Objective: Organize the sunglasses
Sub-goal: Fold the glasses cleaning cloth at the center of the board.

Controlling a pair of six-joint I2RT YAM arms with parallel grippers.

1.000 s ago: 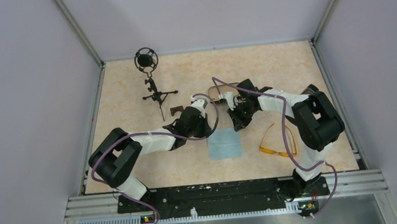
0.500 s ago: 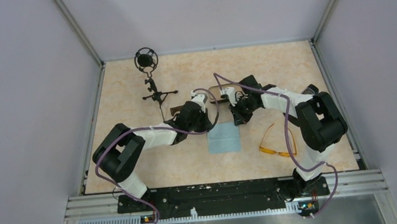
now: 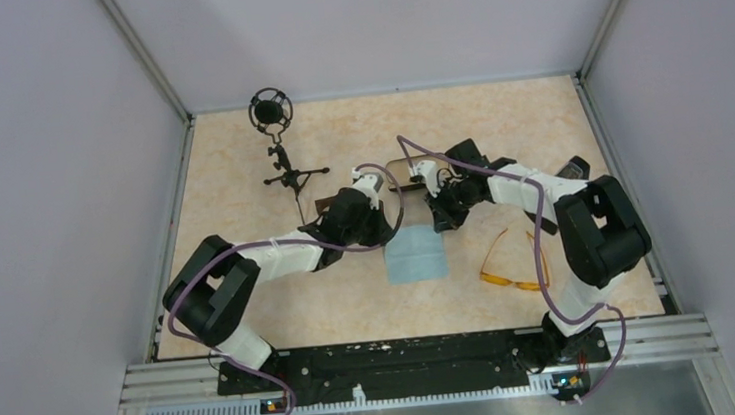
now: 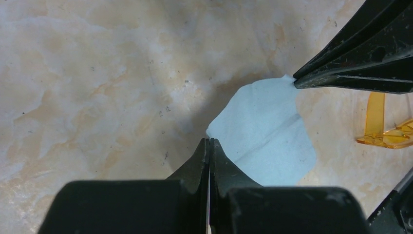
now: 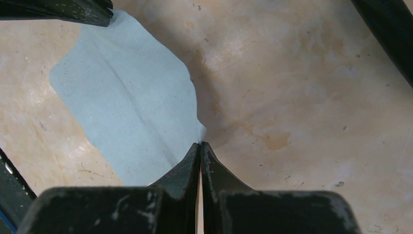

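Blue cloth (image 3: pixel 415 260) is the thing in hand. Each gripper has its jaws pressed together on one far corner of it, the left gripper (image 4: pixel 209 142) on the corner at its own side and the right gripper (image 5: pixel 200 145) on the other. Both pinched corners look slightly raised, with shadow beneath them, while the rest of the cloth lies flat on the table (image 3: pixel 239 158). The sunglasses (image 3: pixel 515 261) lie untouched on the table to the right of the cloth, near it but apart from it, close under the right arm.

The step appears to be handling the cloth by its two corners, either to spread it or to shift it. Each hold takes only the very tip of a corner, so a slip is likely. The two arms should travel together at the same height, keeping the edge between them lightly taut rather than stretched. The right arm should also stay high enough not to sweep the sunglasses aside.
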